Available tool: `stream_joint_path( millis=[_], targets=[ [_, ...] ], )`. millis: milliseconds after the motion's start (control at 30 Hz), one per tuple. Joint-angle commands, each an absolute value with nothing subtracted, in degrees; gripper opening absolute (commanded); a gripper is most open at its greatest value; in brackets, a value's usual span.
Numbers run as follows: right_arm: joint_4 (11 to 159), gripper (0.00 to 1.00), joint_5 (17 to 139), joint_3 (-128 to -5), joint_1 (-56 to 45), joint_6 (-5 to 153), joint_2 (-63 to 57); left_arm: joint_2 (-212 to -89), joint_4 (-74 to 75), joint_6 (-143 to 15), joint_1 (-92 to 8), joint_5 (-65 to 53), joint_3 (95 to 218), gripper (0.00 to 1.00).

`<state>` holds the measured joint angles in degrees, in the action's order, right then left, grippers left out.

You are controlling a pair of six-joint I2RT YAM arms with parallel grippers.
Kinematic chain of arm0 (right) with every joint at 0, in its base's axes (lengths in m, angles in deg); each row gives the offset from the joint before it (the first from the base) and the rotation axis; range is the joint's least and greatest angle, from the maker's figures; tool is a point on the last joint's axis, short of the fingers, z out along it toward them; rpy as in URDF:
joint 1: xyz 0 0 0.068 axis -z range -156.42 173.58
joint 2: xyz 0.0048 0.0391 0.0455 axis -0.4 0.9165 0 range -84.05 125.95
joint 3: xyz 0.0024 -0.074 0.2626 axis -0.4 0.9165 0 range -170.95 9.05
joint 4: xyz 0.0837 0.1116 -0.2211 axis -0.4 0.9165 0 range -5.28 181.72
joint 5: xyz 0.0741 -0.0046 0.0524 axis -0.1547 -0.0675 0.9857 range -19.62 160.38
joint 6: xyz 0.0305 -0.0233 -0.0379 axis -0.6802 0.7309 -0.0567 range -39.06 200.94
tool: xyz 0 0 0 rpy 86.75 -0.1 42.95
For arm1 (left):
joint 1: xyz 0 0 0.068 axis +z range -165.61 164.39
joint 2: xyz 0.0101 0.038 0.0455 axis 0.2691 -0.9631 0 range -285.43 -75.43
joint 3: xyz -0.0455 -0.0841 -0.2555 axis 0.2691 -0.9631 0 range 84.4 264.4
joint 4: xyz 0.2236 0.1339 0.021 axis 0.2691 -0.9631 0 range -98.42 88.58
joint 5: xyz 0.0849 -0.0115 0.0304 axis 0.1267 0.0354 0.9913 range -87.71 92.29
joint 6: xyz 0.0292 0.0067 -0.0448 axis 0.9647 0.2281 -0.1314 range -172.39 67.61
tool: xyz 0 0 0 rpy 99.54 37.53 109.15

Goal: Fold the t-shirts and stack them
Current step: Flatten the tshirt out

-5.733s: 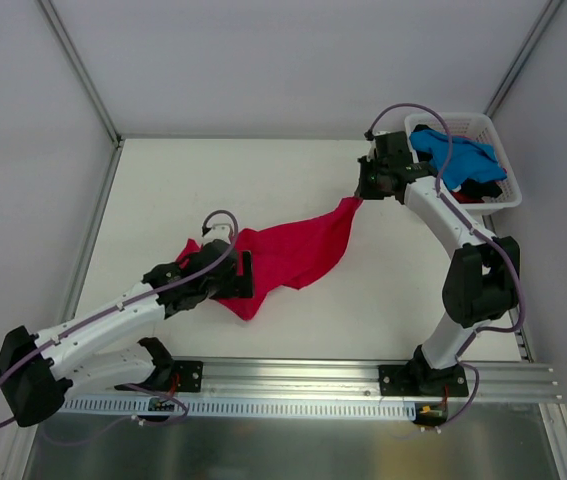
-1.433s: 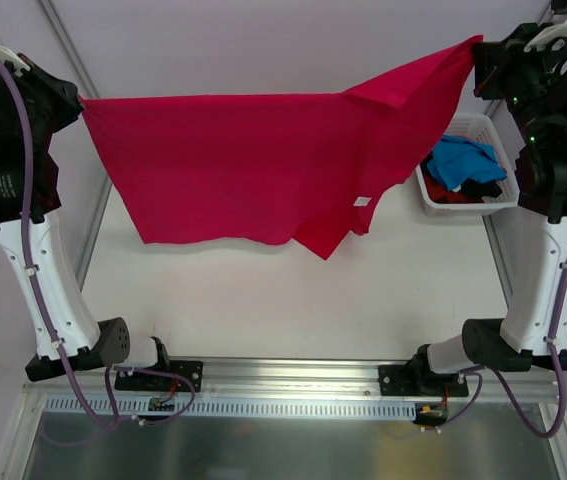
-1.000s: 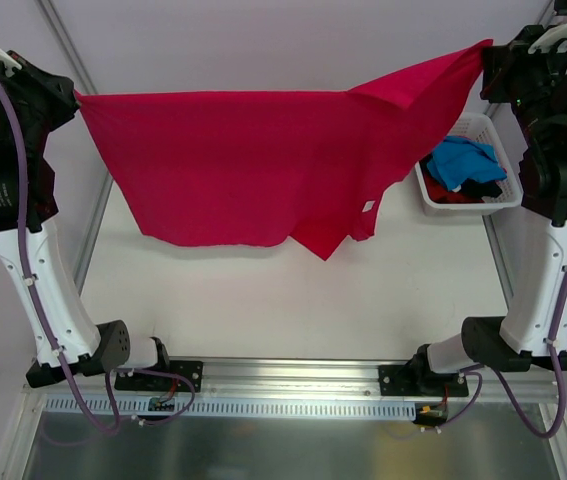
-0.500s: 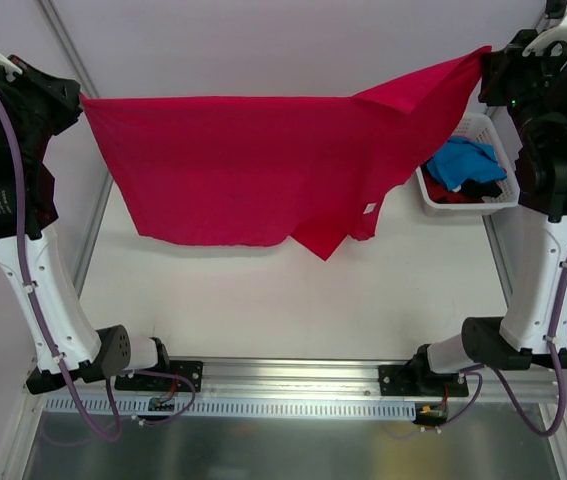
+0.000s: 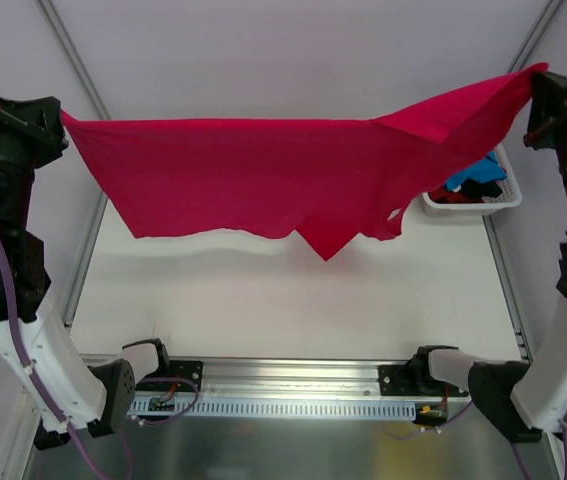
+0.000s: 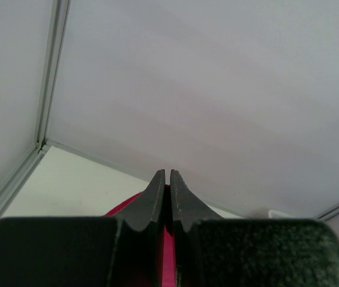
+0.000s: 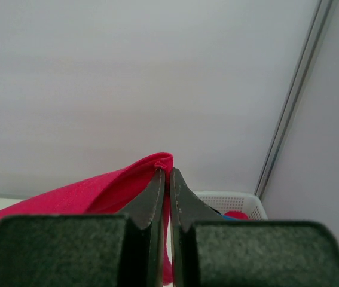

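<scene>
A crimson-red t-shirt point(image 5: 263, 175) hangs stretched in the air between both raised arms, well above the table. My left gripper point(image 5: 61, 120) is shut on its left corner; red cloth point(image 6: 168, 245) shows between the closed fingers point(image 6: 155, 197). My right gripper point(image 5: 535, 78) is shut on the right corner, where the red hem point(image 7: 160, 160) bunches over the fingertips. The shirt's lower edge sags to a point point(image 5: 325, 250) over the table's middle. More t-shirts, a blue one point(image 5: 483, 168) and dark and red ones, lie in the basket.
A white slatted basket point(image 5: 473, 200) stands at the table's back right, partly hidden by the red shirt, and shows in the right wrist view point(image 7: 232, 202). Metal frame posts point(image 5: 78, 70) rise at the back corners. The arm bases sit on a rail point(image 5: 293, 385) at the near edge.
Both grippers have moved further apart and nearer the camera, pulling the red shirt wider and tauter. The shirt's right corner now covers more of the basket.
</scene>
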<state>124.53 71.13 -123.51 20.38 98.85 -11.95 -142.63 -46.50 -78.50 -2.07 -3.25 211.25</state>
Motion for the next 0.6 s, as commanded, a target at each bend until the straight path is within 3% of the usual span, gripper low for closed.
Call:
stream_joint_path(
  millis=[0,367,567],
  targets=[
    [121.7,0.0,69.8,-123.1,20.9,101.2,-18.9,-139.1,-46.2,-77.5,-1.8,-1.2,213.1,0.0],
    [125.7,0.0,79.5,-121.6,22.8,98.0,-32.5,-127.5,-51.8,-78.7,-1.7,3.3,217.0,0.0],
    [126.6,0.0,80.0,-123.9,28.9,92.6,-31.1,-133.2,-55.7,-80.8,-2.1,4.8,219.6,0.0]
  ],
)
